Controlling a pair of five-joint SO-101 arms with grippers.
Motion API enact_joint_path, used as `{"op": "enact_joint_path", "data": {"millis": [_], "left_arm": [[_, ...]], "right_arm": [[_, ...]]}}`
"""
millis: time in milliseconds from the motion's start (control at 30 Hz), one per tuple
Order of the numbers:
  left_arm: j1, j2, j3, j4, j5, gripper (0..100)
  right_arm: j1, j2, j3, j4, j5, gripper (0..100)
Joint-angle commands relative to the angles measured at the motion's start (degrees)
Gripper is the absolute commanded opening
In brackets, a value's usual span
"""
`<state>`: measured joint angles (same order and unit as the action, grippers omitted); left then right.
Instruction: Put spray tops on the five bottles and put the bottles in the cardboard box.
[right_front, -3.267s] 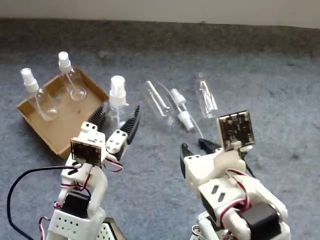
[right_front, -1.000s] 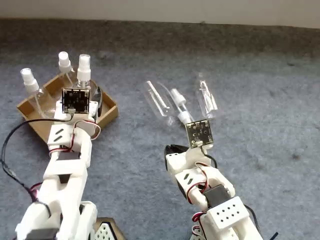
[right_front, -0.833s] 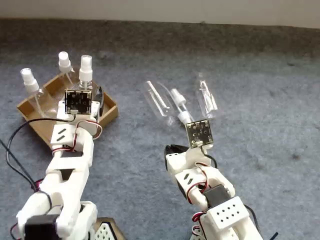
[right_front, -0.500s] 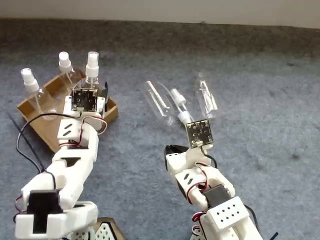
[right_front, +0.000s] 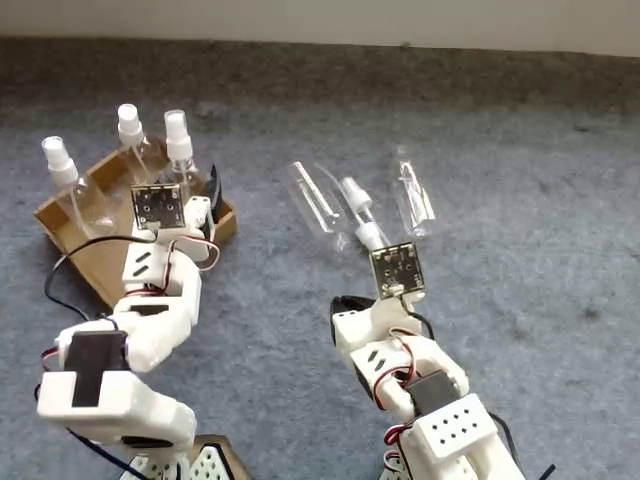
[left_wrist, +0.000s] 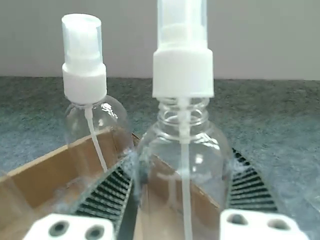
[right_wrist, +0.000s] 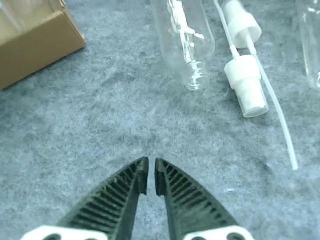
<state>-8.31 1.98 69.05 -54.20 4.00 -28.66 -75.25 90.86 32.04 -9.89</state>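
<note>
My left gripper (right_front: 186, 186) is shut on a clear bottle with a white spray top (right_front: 178, 137), held upright over the near right part of the cardboard box (right_front: 95, 262). In the left wrist view that bottle (left_wrist: 183, 150) stands between the ribbed fingers (left_wrist: 108, 192), with another topped bottle (left_wrist: 93, 112) behind it. Two topped bottles (right_front: 60, 165) (right_front: 130, 128) stand in the box. Two bare bottles (right_front: 314, 203) (right_front: 412, 198) lie on the carpet with two loose spray tops (right_front: 364, 218) between them. My right gripper (right_wrist: 151, 175) is shut on nothing, low over the carpet short of a lying bottle (right_wrist: 186, 37) and a spray top (right_wrist: 245, 80).
Grey carpet (right_front: 540, 250) covers the table, with a dark strip and pale wall at the back. A box corner (right_wrist: 35, 37) lies off to one side of the right gripper. Open carpet lies right of the lying bottles.
My left arm carried the topped bottle from the carpet to the box and has just lowered it. My right gripper moved forward and has just shut.
</note>
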Motion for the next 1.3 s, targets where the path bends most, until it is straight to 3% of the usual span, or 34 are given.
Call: {"op": "enact_joint_path", "data": {"millis": [0, 433, 1267], "left_arm": [[1.0, 2.3, -2.7, -6.2, -2.7, 7], [1.1, 15.3, -2.8, -23.6, -2.8, 7], [1.0, 17.5, -2.3, -24.4, -2.8, 7]], "right_arm": [[0.3, 0.3, -0.5, -1.5, 0.5, 1.9], [0.3, 0.3, -0.5, -1.5, 0.6, 1.9], [0.3, 0.3, -0.5, -1.6, 0.6, 1.9]]}}
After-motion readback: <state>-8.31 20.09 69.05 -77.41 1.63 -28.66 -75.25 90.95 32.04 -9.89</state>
